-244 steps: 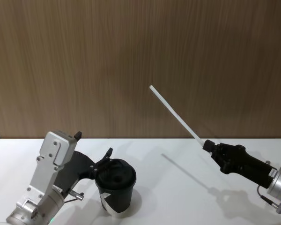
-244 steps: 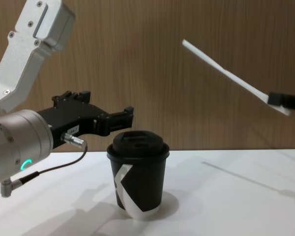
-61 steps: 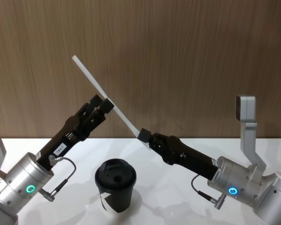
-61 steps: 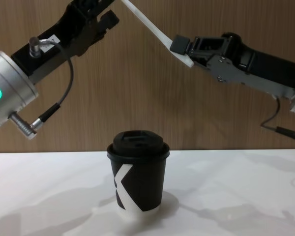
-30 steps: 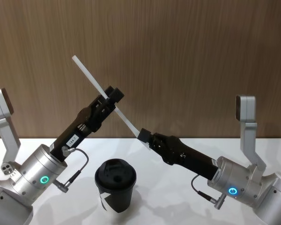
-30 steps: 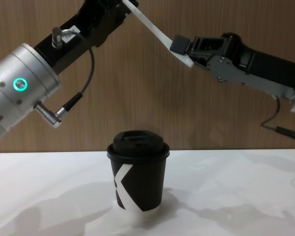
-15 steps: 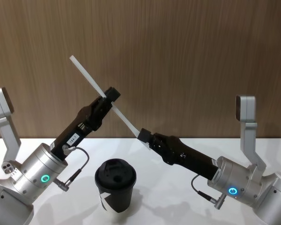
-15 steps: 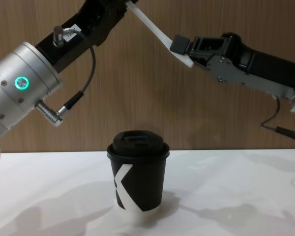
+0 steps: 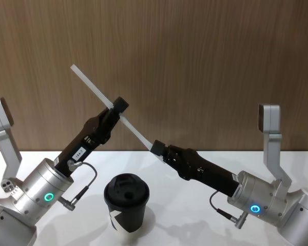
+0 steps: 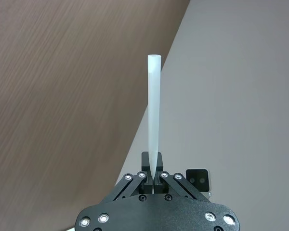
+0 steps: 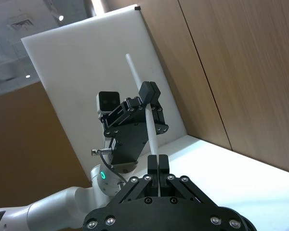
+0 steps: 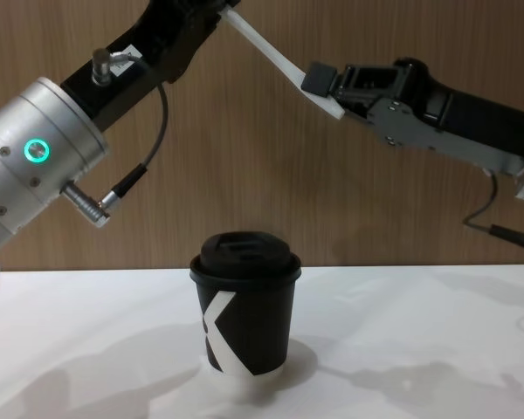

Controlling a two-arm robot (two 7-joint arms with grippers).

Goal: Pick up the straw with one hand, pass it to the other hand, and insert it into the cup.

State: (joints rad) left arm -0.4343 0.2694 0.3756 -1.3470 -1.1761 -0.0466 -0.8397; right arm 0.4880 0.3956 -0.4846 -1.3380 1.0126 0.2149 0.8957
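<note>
my left fingers [image 9: 120, 105] are closed on the straw [image 9: 94, 88] near its middle, and my right fingers [image 9: 159, 148] are closed on its lower end. the straw is in the air at the centre of the head view, and its long axis slants from upper left down to lower right. the cup [image 9: 126, 202] stands on the surface [image 9: 190, 220] at lower centre, below the straw. i judge the right fingers must let go first, then the lower end must turn down toward the lid.
</note>
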